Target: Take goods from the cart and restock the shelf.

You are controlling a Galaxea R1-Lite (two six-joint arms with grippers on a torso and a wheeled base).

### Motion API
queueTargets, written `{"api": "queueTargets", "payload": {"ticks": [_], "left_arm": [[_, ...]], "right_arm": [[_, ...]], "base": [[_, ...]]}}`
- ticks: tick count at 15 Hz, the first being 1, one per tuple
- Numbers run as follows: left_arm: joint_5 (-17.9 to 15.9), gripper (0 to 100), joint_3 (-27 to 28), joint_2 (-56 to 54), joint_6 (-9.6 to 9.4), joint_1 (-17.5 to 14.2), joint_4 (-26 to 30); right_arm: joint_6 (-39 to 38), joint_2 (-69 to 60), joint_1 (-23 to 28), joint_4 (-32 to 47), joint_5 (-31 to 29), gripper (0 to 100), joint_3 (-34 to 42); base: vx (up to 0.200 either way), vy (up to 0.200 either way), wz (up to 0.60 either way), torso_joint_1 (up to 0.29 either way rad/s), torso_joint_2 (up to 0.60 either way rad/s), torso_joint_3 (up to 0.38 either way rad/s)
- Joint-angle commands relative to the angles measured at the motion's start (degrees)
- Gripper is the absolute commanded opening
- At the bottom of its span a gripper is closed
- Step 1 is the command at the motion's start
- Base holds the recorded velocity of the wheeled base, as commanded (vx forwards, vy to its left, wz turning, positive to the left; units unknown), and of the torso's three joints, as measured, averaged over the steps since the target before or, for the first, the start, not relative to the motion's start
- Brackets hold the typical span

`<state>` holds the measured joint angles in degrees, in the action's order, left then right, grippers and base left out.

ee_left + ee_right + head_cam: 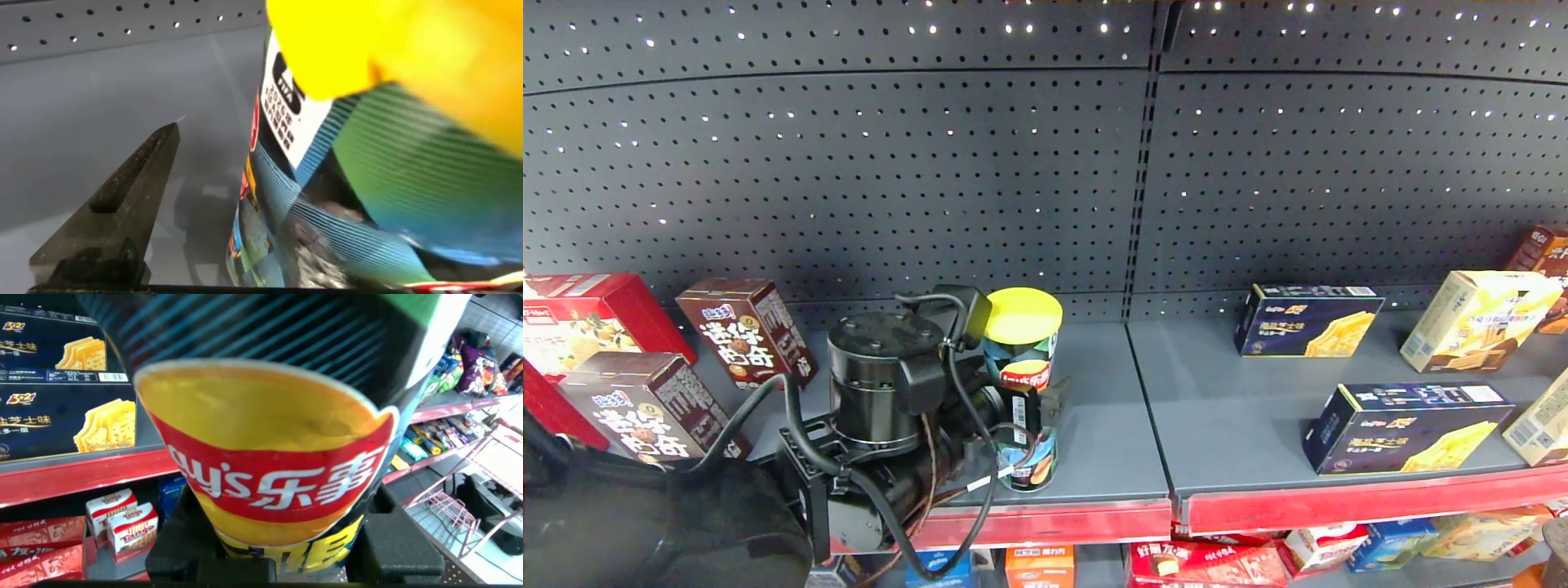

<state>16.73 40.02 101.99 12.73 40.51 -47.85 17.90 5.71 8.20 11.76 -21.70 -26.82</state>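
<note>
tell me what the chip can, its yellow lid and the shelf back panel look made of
chip can: likely a cardboard tube with a glossy printed wrap, going by its sheen.
yellow lid: looks like matte plastic, smooth and uniform.
back panel: probably painted metal, dark, with regular punched holes.

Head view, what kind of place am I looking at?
Probably a supermarket aisle: a pegboard-backed shelf with a red front rail, snack boxes lined up on it, and more packaged goods on the tier below.
</note>
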Motion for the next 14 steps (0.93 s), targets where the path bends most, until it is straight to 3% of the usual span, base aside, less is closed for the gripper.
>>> {"api": "queueTargets", "payload": {"ticks": [1,5,9,14], "left_arm": [[0.06,100,-2.84,-2.05,0.02,0.1,0.04],[-0.11,100,-8.56,-6.36,-0.16,1.15,0.21],[-0.03,100,-9.0,-7.24,-0.16,4.14,0.39],[0.06,100,-12.16,-11.28,-0.16,5.19,0.48]], "right_arm": [[0.03,0.1,-0.03,0.01,-0.01,0,0.01],[0.03,0.1,-0.03,0.01,-0.01,0,0.54],[0.03,0.1,-0.03,0.01,-0.01,0,0.45],[0.03,0.1,-0.03,-0.07,-0.01,0,0.45]], "base": [[0.0,0.0,0.0,0.0,0.0,0.0],[0.0,0.0,0.0,0.0,0.0,0.0],[0.0,0.0,0.0,0.0,0.0,0.0],[0.0,0.0,0.0,0.0,0.0,0.0]]}}
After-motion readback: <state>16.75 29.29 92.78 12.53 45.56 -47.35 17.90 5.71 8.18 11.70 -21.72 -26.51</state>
